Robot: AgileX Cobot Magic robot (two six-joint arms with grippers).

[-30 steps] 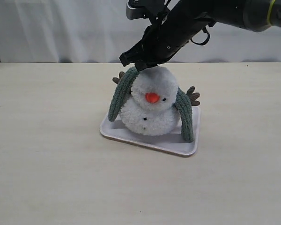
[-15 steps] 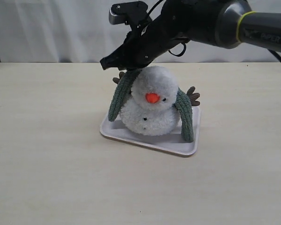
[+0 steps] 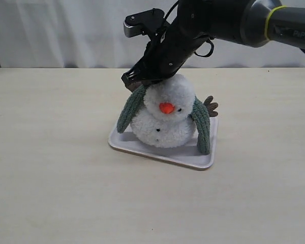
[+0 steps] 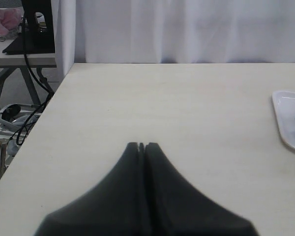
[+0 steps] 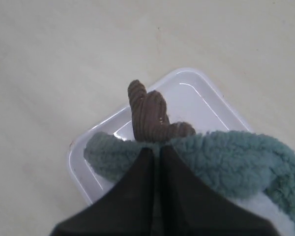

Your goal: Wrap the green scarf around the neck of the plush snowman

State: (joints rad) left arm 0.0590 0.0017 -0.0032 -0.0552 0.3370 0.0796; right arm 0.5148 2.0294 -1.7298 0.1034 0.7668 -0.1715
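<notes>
The plush snowman (image 3: 165,127) sits upright on a white tray (image 3: 157,153). The green scarf (image 3: 128,111) runs behind its head, and its two ends hang down either side of the body, the other end (image 3: 202,127) reaching the tray. My right gripper (image 3: 135,80) reaches across, shut, its tips pressing on the scarf's upper left part beside the head. In the right wrist view its tips (image 5: 154,150) touch the scarf (image 5: 226,157) just below a brown twig arm (image 5: 150,115). My left gripper (image 4: 141,144) is shut over bare table, away from the tray.
The tray's corner (image 4: 287,118) shows at the edge of the left wrist view. A white curtain (image 3: 51,30) hangs behind the light wooden table (image 3: 51,178). The table's edge, cables and a stand (image 4: 34,29) lie beyond the left gripper.
The right gripper swung out left of the head, then came back and down onto the scarf. The scarf's left part now sits lower, and the left twig arm is covered.
</notes>
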